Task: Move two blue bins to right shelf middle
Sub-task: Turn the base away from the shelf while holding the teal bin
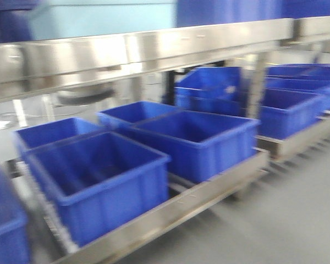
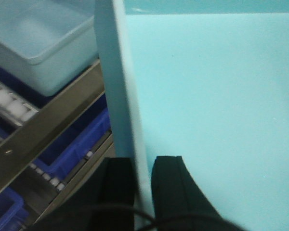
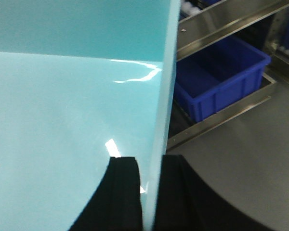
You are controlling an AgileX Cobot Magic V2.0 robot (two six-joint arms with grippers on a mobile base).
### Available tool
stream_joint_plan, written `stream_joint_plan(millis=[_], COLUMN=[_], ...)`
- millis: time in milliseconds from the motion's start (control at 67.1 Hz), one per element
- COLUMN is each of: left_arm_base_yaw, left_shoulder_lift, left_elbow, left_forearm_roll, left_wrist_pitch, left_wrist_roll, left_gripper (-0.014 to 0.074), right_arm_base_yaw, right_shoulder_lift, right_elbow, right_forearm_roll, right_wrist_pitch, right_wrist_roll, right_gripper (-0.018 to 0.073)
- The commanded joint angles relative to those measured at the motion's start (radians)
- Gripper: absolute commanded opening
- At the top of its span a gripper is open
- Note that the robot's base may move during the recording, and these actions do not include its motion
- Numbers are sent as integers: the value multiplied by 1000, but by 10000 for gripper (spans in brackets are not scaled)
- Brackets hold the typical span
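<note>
Resting on the steel lower shelf (image 1: 220, 190) in the front view: blue bins (image 1: 99, 181), royal-blue, open-topped and thick-rimmed. At least 4 in a near group, set 2 by 2 and close together. More farther right on the same level, some apparently stacked. All alike, the picture blurred, the 2 meant not distinguishable; none in either gripper. Above them, a steel upper shelf (image 1: 126, 52) carrying further blue shapes, too smeared to describe. Grey floor (image 1: 297, 214) in front of the rack. Left gripper (image 2: 143, 166): black fingers nearly closed, 1 on each side of an upright wall of a pale turquoise bin (image 2: 212, 96), pinching it. Right gripper (image 3: 151, 161): same narrow pinch on a wall of the pale turquoise bin, 1 finger inside, 1 outside. Near the left wrist, a second pale bin (image 2: 38, 43) on a roller track (image 2: 9, 103), with at least 2 blue bins on the level below. Near the right wrist, 1 blue bin on a steel shelf.
</note>
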Motion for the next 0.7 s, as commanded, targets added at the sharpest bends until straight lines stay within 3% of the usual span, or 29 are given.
stream_joint_plan(millis=[0, 685], left_arm_base_yaw=[0, 0], left_shoulder_lift=[-17, -17], left_elbow=[-15, -15], left_forearm_roll=[-48, -48], left_wrist_pitch=[-18, -18], left_wrist_roll=[15, 15], left_gripper=[-111, -111], right_arm_base_yaw=[-4, -4], right_shoulder_lift=[-10, -10], right_elbow=[-13, -13], right_forearm_roll=[-12, -12], right_wrist_pitch=[-51, -51], right_wrist_roll=[-16, -16], right_gripper=[-153, -153])
